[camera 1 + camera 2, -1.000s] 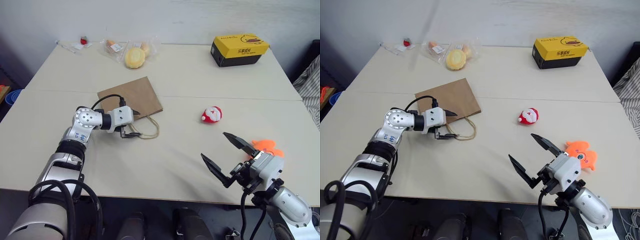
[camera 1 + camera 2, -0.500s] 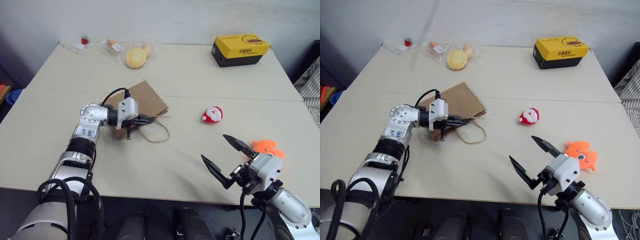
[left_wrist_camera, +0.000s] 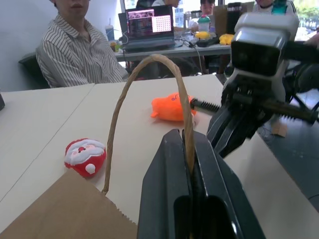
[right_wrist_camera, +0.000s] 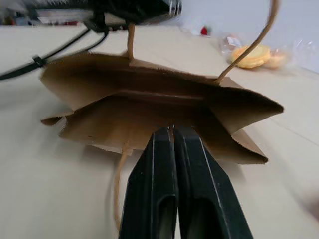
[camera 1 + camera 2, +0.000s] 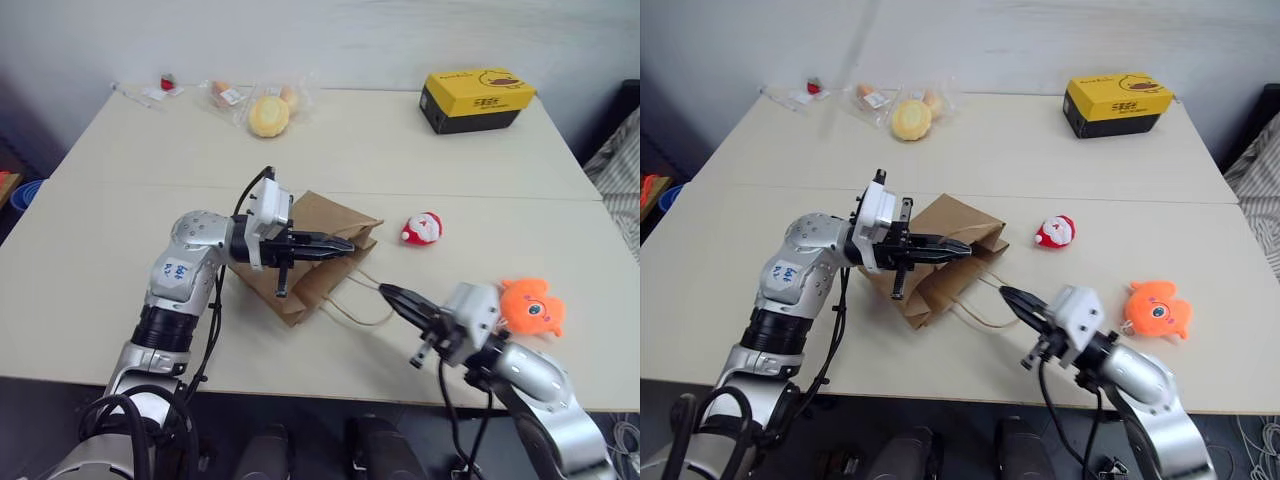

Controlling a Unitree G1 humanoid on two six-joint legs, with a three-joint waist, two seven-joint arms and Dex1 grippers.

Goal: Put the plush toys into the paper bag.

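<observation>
Left eye view: paper bag [image 5: 310, 262] lifted mid-table, mouth gaping, interior not visible. Left gripper [image 5: 345, 243] pinching one cord handle [image 3: 149, 94]; right gripper [image 5: 390, 294] pressed together at the other handle [image 5: 355, 305], grip unclear. Santa toy [image 5: 424, 228] just beyond the bag, orange fish toy [image 5: 531, 306] near the right front edge. Yellow box [image 5: 478, 100] and wrapped buns [image 5: 268, 113] along the far edge. Bare tabletop [image 5: 90, 250] at left.

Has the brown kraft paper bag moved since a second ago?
Yes. The brown kraft paper bag has been lifted at its mouth and dragged toward the red-and-white Santa plush toy, by the left gripper shut on its upper cord handle.
</observation>
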